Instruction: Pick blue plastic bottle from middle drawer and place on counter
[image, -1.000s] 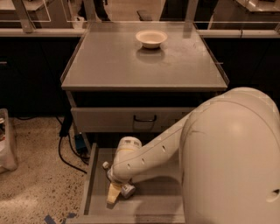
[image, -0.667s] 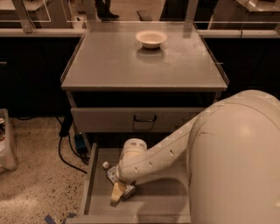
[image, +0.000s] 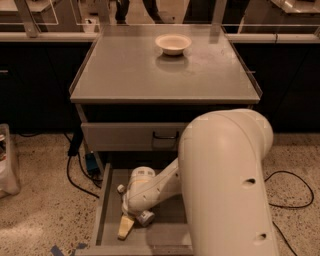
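While the gripper (image: 126, 229) sat low in the open drawer (image: 111, 205), its state couldn't be told; bottle hidden, likely under the arm. Step looked like grasping. Next needed firm pinch, straight lift, then desk (image: 130, 70) beside bowl (image: 173, 43).

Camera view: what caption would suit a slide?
Robot arm with its gripper down in the open middle drawer; a white bowl sits on the counter.

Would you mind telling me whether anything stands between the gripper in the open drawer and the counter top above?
The closed upper drawer does. The gripper sits low in the middle drawer, pulled out ahead of the closed drawer front. The counter holds only a white bowl near its far edge. The bottle I cannot make out.
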